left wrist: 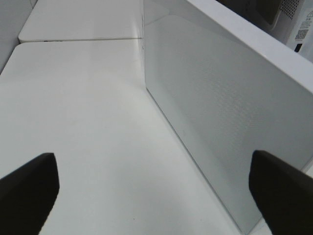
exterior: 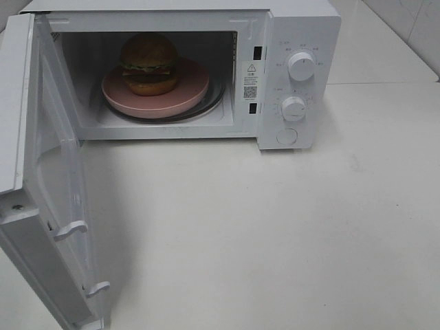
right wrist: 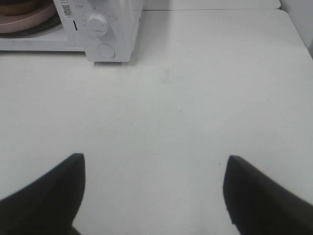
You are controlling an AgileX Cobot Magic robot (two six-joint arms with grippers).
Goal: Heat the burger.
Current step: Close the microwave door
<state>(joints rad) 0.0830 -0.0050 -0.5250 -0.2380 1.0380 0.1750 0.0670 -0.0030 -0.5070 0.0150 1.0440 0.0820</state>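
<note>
A round burger (exterior: 149, 63) with a glossy golden-brown bun and a frill of green lettuce sits on a flat pink plate (exterior: 192, 96). The plate rests on the glass turntable (exterior: 217, 102) inside the boxy white microwave oven (exterior: 302, 27) at the far side of the white tabletop (exterior: 275, 227). So the food is loaded where it has to be for heating, a little left of the plate's centre and clear of the cavity walls. The microwave's white hinged door (exterior: 41, 172) is swung wide open to the left and reaches toward the near edge, so the cavity is not yet closed. The control panel on the right carries an upper round white dial (exterior: 301, 66), a lower round white dial (exterior: 293, 108) and a round push button (exterior: 287, 136) below them, with nothing touching any of them. Neither arm shows in the high view. The left gripper (left wrist: 154, 188) has its black fingers spread wide with nothing between them. It hangs over the table beside the door's outer face, seemingly well placed to push the door shut. The right gripper (right wrist: 154, 191) is likewise spread and empty, over bare table nearer than the control panel and well apart from it. That looks a sensible waiting place for turning a dial afterwards. By my judgement, closing the door comes next.
</note>
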